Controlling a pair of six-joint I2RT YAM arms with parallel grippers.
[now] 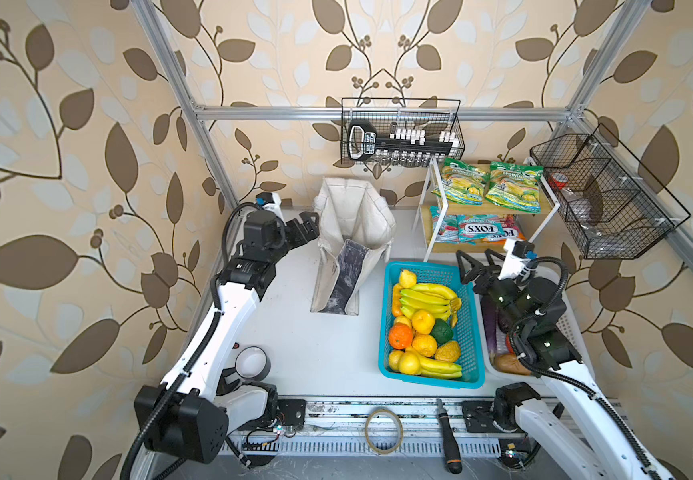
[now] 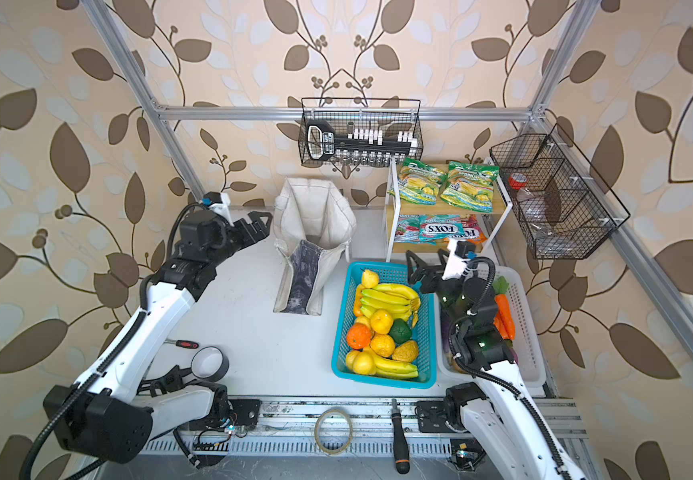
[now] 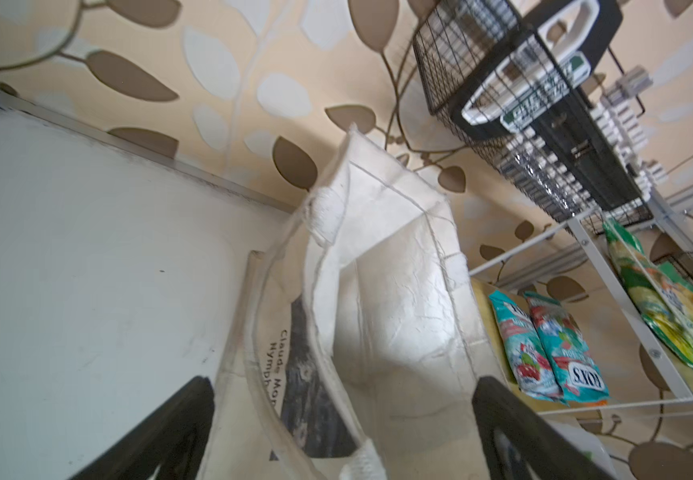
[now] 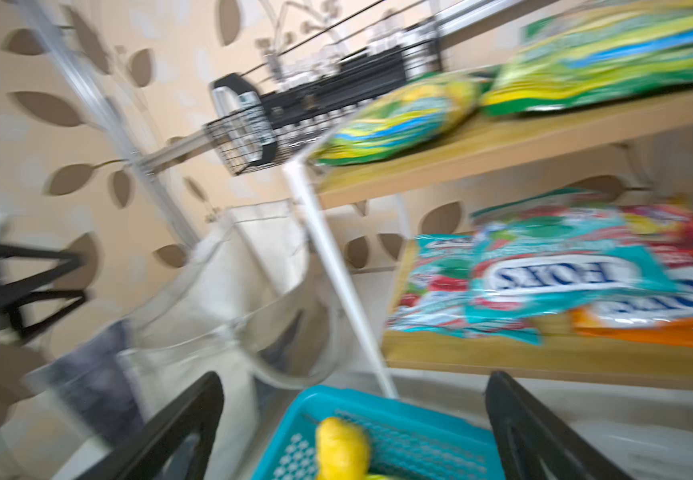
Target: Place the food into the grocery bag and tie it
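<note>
And here we are: the grocery bag (image 1: pixel 353 216) stands upright at the far middle of the counter (image 1: pixel 294 340), its mouth gaping and its dark mottled panel turned to the near side. The left fingers (image 3: pixel 178 424) are spread wide with nothing between them. In both top views they hang just off the bag's left side, up by the rim, and whether they brush the fabric I cannot tell.

Over on the right, the right fingers (image 4: pixel 506 399) are wide apart too and carry nothing. They hover over the far right corner of the blue basket (image 1: pixel 467 332), just on the near side of the rack (image 4: pixel 502 153). That wrist view is smeared with blur, so fine detail is lost.

Now the food, all of it outside the bag. The orange (image 1: pixel 400 336) sits low on the left side of the blue basket, packed in with the bananas (image 1: pixel 427 297) and other toy fruit. A green-and-yellow snack packet (image 1: pixel 459 183) and a second snack packet (image 1: pixel 513 185) lie side by side on the rack's top shelf, with the blue-and-red packets (image 1: pixel 475 228) on the shelf below. The eggplants (image 1: pixel 490 332) lie in the white basket (image 1: pixel 571 322) at the right of the counter, just beside the blue one; only a purple strip shows past the right arm
</note>
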